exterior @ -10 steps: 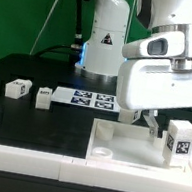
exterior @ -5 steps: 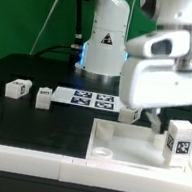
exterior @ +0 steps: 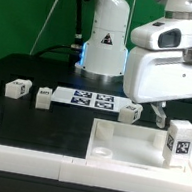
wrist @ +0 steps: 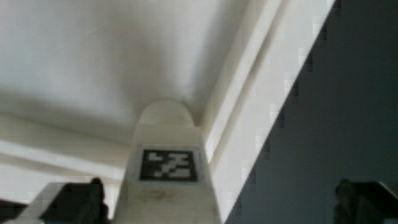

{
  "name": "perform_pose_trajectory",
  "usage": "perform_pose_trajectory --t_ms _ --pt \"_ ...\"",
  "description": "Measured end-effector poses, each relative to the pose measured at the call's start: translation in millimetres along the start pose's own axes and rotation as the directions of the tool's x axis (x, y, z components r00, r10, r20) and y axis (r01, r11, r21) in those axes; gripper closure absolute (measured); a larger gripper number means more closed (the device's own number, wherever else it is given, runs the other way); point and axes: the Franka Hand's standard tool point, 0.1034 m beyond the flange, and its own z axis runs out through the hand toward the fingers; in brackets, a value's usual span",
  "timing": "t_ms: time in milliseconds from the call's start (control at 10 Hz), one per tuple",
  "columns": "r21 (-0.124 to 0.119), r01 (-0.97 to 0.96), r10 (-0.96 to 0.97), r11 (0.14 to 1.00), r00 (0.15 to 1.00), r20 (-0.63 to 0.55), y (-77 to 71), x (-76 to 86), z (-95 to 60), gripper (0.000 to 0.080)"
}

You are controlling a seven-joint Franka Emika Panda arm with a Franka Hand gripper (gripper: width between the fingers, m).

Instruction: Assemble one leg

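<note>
One upright leg (wrist: 166,135), faced with a black-and-white square tag (wrist: 169,166), stands just below the hand (wrist: 222,205), whose fingers are apart and empty.

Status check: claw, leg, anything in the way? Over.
Claw open, empty, above the leg. Leg upright on white panel, not held. No obstruction seen near it.

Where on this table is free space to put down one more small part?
Free: black table bordered by marker board, white panel and front wall. Crowded: around the standing leg, close to the fingers.
</note>
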Motion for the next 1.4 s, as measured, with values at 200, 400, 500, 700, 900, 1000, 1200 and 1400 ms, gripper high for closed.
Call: perform_pose_trajectory --t_ms 200,400,500,700,900,1000,1200,1400 --pt "-0.010 -0.053 0.052 0.999 0.998 -0.032 20.1 12.2 -0.4 0.0151" --pt "-0.009 -0.047 0.047 0.999 0.999 -0.027 16.4 11.4 0.7 0.0151" --pt "-0.009 -0.048 0.048 0.999 0.998 -0.027 16.9 11.3 0.7 0.0151" --pt "-0.014 -0.091 0.090 0.996 0.996 -0.025 15.4 14.7 4.7 0.0151" --pt "-0.019 -0.109 0.108 0.994 0.994 -0.029 14.4 21.2 7.4 0.0151" --pt "-0.015 -0.103 0.102 0.995 0.994 -0.028 16.3 21.0 7.2 0.0151" --pt "-0.012 -0.099 0.099 0.995 0.995 -0.030 20.7 19.9 7.4 0.0151" --pt "-0.012 -0.097 0.097 0.995 0.995 -0.030 20.0 20.0 7.6 0.0409"
